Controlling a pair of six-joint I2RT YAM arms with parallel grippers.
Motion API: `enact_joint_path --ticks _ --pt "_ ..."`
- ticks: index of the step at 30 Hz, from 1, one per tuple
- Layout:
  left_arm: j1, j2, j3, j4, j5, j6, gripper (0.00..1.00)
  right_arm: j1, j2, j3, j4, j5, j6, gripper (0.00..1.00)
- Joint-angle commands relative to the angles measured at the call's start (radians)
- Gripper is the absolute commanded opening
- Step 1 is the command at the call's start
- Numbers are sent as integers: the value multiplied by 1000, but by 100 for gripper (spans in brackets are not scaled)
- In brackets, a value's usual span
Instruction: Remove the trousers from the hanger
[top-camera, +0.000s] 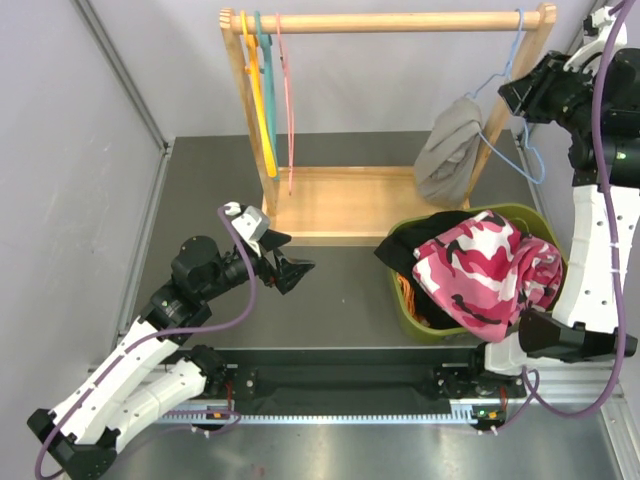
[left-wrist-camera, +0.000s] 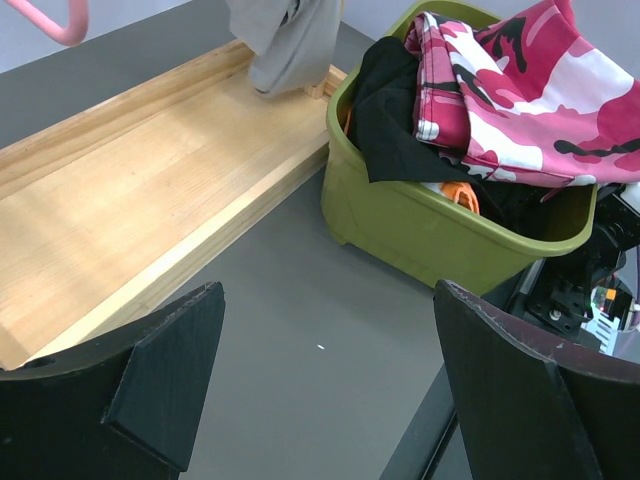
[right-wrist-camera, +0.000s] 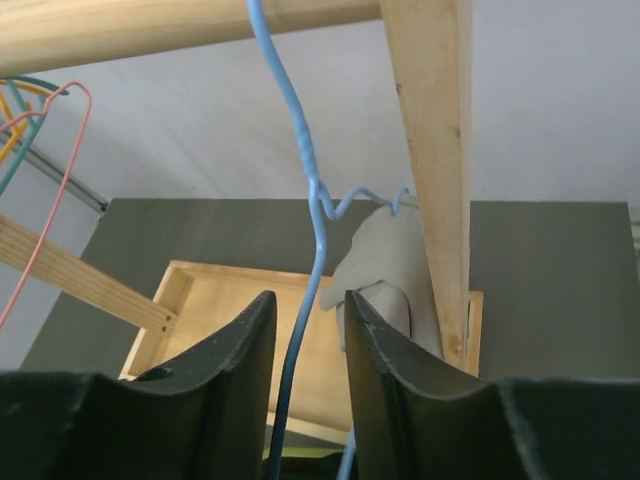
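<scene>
Wide-spread black fingers of the left gripper are filling the near view, released and holding nothing, hovering over the grey table. Beyond them the wooden rack is standing on that table. Just beside its base, the green bin is holding the pink camouflage trousers on top, the black trousers spilling over the rim and the orange trousers peeking out beneath. The grey trousers are hanging on the blue hanger at the rail's right end, against the upright. Yellow, teal and pink hangers are dangling at the left end. The right gripper is straddling the blue wire, jaws narrowed but not pinching it.
</scene>
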Motion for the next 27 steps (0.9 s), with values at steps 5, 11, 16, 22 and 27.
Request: enact_joint_path --ticks 5,11,16,22,27 --pt "3 -13 0 54 12 -9 90 8 18 8 -45 71 -68 18" --pt "3 -7 6 53 18 -17 90 10 47 32 -63 53 -108 0" --pt "1 25 31 71 58 -47 90 13 64 87 -42 -86 -132 0" --pt "0 82 83 79 106 -64 89 13 57 187 95 -169 -83 0" --pt "0 88 100 84 107 -64 89 11 32 166 223 -247 -10 0"
